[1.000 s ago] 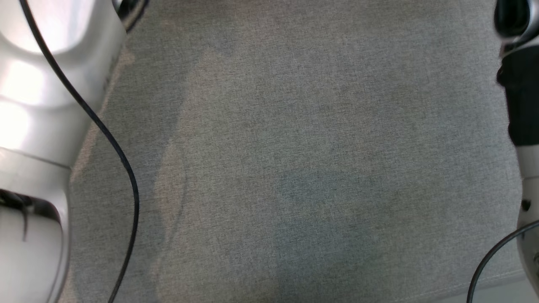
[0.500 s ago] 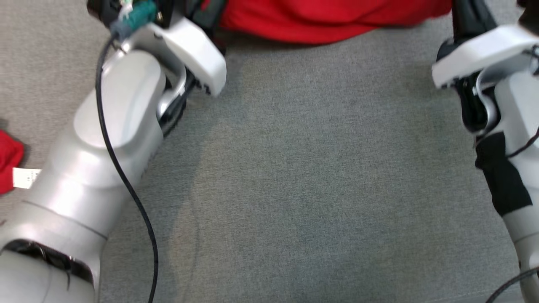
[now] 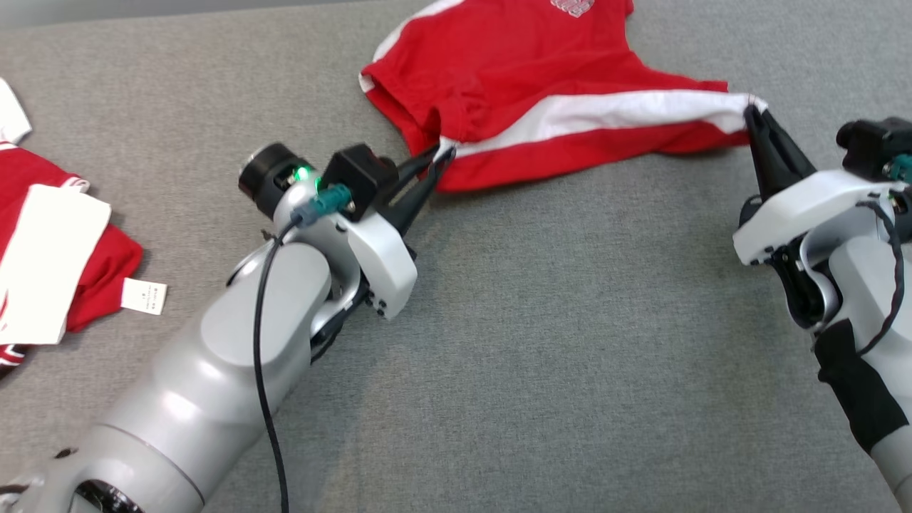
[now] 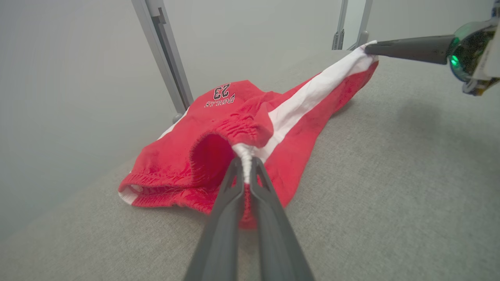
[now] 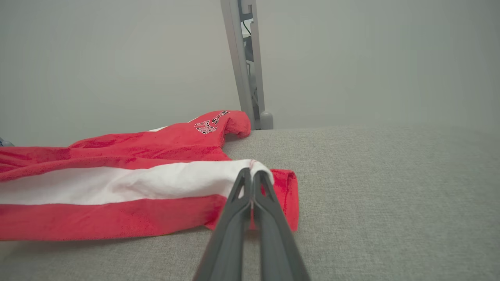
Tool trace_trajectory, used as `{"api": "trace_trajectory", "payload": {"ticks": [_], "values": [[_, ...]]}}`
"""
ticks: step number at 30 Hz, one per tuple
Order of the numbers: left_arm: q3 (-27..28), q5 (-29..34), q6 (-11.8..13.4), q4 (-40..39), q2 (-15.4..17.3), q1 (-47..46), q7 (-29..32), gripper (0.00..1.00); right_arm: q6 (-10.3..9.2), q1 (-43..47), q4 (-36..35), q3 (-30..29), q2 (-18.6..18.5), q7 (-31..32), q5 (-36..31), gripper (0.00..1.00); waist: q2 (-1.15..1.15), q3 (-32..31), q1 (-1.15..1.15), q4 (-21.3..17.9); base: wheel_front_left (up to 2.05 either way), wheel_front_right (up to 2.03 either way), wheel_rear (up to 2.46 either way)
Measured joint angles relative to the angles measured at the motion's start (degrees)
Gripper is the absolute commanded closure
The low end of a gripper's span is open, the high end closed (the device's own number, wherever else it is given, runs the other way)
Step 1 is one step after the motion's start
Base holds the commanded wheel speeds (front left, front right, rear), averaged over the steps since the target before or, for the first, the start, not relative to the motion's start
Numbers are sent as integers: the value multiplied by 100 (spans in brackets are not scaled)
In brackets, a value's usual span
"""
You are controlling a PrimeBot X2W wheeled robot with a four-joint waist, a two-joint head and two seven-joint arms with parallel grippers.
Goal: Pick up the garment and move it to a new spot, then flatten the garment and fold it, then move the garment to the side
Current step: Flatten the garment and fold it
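Garment [image 3: 534, 71] spans gap | left hand [image 3: 442, 151] pinches one end | right hand [image 3: 749, 110] pinches other

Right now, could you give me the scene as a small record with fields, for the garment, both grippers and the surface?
garment: red with white stripe, stretched between the grippers
left gripper: shut on one end of the garment
right gripper: shut on the other end
surface: grey fabric
also: folded red-white clothes, far left
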Motion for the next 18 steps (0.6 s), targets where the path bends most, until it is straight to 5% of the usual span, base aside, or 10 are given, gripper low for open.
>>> {"api": "trace_trajectory", "payload": {"ticks": [18], "values": [[-410,115,0,-2,-108,1087,0,100,0,770,554,1500,-446,8,913,100,0,-735,0,231,0,0,0]]}}
